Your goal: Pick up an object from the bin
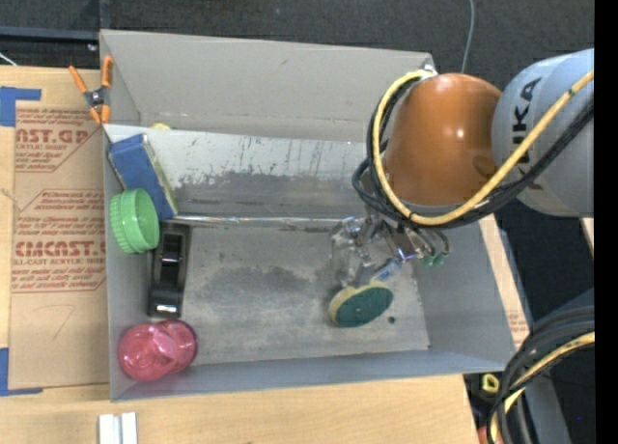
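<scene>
My gripper [367,261] hangs low over the right half of the bin floor, under the arm's orange dome. Its two metal fingers [347,242] stand apart, open, with nothing between them. Just below them, toward the bin's front wall, a round dark-green disc with a tan rim [362,307] lies flat on the floor. The fingertips are close above its upper edge; whether they touch it I cannot tell.
Along the left wall lie a blue block [135,174], a light-green round lid [133,220], a black tape dispenser [167,270] and, in the front left corner, a pink rounded thing [156,349]. The arm and dome cover the bin's right back part.
</scene>
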Robot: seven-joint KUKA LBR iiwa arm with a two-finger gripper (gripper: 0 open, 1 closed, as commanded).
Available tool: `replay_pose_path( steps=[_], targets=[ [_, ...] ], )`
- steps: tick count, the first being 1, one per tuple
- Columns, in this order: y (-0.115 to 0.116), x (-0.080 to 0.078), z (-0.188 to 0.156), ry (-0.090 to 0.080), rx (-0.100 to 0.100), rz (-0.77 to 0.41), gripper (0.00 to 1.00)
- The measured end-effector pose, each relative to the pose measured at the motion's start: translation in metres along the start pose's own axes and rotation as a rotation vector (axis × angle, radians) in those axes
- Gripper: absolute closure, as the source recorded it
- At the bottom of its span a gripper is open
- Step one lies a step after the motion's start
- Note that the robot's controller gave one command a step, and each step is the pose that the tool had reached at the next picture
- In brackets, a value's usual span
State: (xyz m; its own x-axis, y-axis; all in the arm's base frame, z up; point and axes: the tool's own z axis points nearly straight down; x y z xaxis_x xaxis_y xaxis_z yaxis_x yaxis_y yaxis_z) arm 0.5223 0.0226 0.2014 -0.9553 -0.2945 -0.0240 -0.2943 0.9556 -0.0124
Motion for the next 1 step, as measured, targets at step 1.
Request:
replay_pose_path(
  steps=[1],
  targets=[
    [0.0284, -0.0515, -0.0050, -0.013, 0.008, -0.120, 1.00]
  ],
)
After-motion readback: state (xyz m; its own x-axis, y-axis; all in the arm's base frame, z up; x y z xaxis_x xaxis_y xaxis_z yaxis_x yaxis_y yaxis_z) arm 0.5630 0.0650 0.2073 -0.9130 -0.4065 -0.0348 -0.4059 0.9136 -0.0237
